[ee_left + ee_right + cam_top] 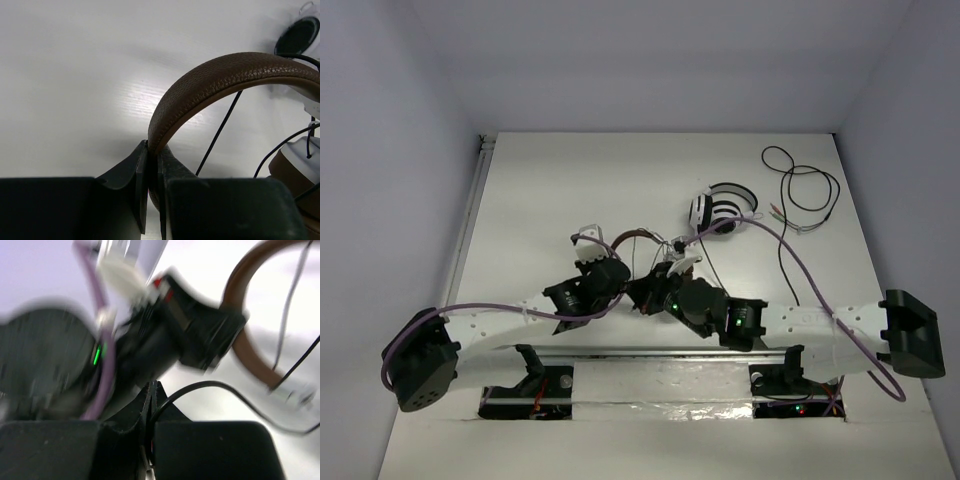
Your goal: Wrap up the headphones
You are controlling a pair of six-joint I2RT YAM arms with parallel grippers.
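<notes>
1. Nearest the bases, both arms reach inward over the table [540, 200] and meet around its middle; they crowd close together there, which I take to be so that one can steady the set while the other works the lead.
2. The left gripper [153, 155] is clamped on the headphones [225, 75], pinching the brown headband edge-on low on one side of its arch; this looks like an anchoring hold, fixing the frame so it cannot swing while the lead goes round it.
3. The right gripper [151, 390] is pinched shut on the thin black cable [210, 385], just beside the left gripper; its view is blurred, but the lead plainly runs out from between the closed tips and curves off to the right; a grip this close to the band would keep the free length short and easy to guide.
4. The headphones themselves sit mid-table between the two grippers, the band arching up from the left grip with an ear cup [300, 165] at its far end; whether the cups rest on the surface I cannot tell.
5. Farther back and to the right lie the striped headphones [720, 210], apart from the grippers and no part of this job; a wide sweep of the cable could snag them.
</notes>
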